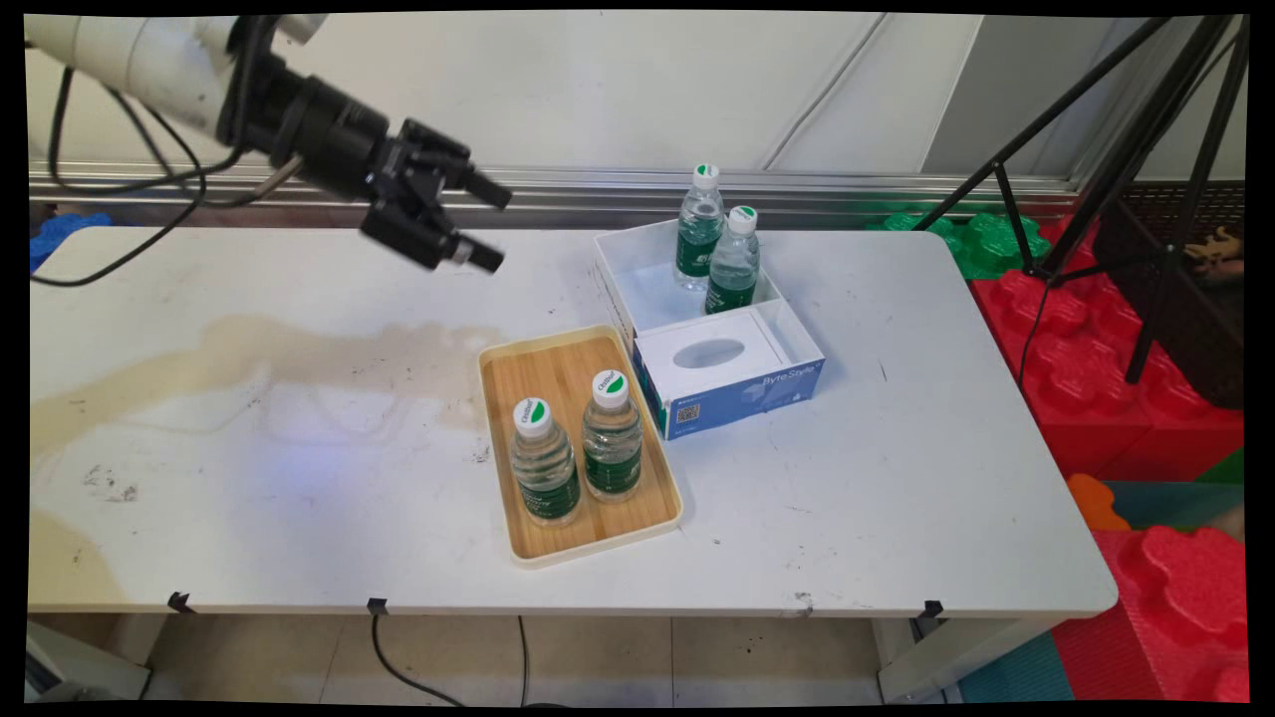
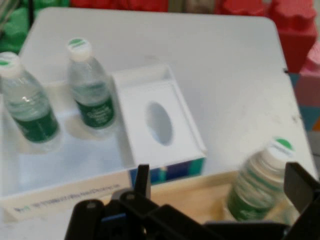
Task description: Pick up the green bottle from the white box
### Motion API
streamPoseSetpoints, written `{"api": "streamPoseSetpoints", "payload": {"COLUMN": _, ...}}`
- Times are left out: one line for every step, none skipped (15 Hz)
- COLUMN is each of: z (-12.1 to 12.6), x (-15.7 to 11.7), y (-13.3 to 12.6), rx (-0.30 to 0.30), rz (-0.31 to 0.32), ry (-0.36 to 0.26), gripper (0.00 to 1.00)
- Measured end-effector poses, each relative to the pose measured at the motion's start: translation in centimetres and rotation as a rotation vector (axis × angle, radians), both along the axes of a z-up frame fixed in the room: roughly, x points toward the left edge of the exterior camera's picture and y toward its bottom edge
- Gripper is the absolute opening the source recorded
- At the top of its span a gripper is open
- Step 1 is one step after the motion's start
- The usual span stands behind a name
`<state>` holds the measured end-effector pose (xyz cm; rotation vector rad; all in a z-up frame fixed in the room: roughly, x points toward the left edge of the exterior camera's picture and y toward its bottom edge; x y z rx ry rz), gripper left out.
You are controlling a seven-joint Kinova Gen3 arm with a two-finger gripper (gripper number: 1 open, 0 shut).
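Four water bottles stand on the white table (image 1: 896, 448), and none is in the gripper's grasp.

In the main view, the left tray bottle (image 1: 545, 463) and the right tray bottle (image 1: 611, 438) stand upright, just beside each other, on the bamboo tray (image 1: 558, 363). Beyond the tray sits a white open box (image 1: 637, 264). It holds the rear box bottle (image 1: 699, 231) and the front box bottle (image 1: 734, 264) at its far end, and a blue tissue box (image 1: 727, 373) at its near end. The gripper (image 1: 495, 227) hangs above the table, well apart from all of them. The arm reaches in from the upper left, with the hand pointing right and slightly down. Its fingers are spread wide and pinch nothing.

In the hand view we look across at the same group. The two box bottles are at the left and the tissue box in the middle. One tray bottle shows at the lower right — we cannot tell which. The linkage rises from below and the fingers stand far apart, with bare air between them.
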<state>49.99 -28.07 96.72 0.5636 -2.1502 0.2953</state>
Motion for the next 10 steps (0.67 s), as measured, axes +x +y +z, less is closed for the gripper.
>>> {"api": "streamPoseSetpoints", "payload": {"z": 0.2, "x": -0.2, "y": -0.9, "rx": -0.011, "rz": 0.013, "ry": 0.004, "gripper": 1.0}}
{"api": "streamPoseSetpoints", "payload": {"z": 0.4, "x": -0.5, "y": -1.8, "rx": -0.02, "rz": 0.021, "ry": 0.006, "gripper": 1.0}}
{"api": "streamPoseSetpoints", "payload": {"z": 0.4, "x": -0.8, "y": -2.8, "rx": -0.028, "rz": 0.028, "ry": 0.007, "gripper": 1.0}}
{"api": "streamPoseSetpoints", "payload": {"z": 0.4, "x": -1.3, "y": -3.8, "rx": -0.035, "rz": 0.031, "ry": 0.005, "gripper": 1.0}}
{"api": "streamPoseSetpoints", "payload": {"z": 0.2, "x": -1.7, "y": -4.6, "rx": -0.041, "rz": 0.033, "ry": 0.003, "gripper": 1.0}}
{"api": "streamPoseSetpoints", "payload": {"z": 0.0, "x": -2.3, "y": -5.7, "rx": -0.045, "rz": 0.036, "ry": 0.0, "gripper": 1.0}}
{"api": "streamPoseSetpoints", "payload": {"z": -0.3, "x": -2.8, "y": -6.5, "rx": -0.047, "rz": 0.04, "ry": -0.002, "gripper": 1.0}}
{"api": "streamPoseSetpoints", "payload": {"z": -0.8, "x": -3.4, "y": -7.6, "rx": -0.048, "rz": 0.043, "ry": -0.006, "gripper": 1.0}}
{"api": "streamPoseSetpoints", "payload": {"z": -1.1, "x": -3.7, "y": -8.1, "rx": -0.047, "rz": 0.045, "ry": -0.009, "gripper": 1.0}}
{"api": "streamPoseSetpoints", "payload": {"z": -1.6, "x": -4.2, "y": -8.9, "rx": -0.045, "rz": 0.048, "ry": -0.012, "gripper": 1.0}}
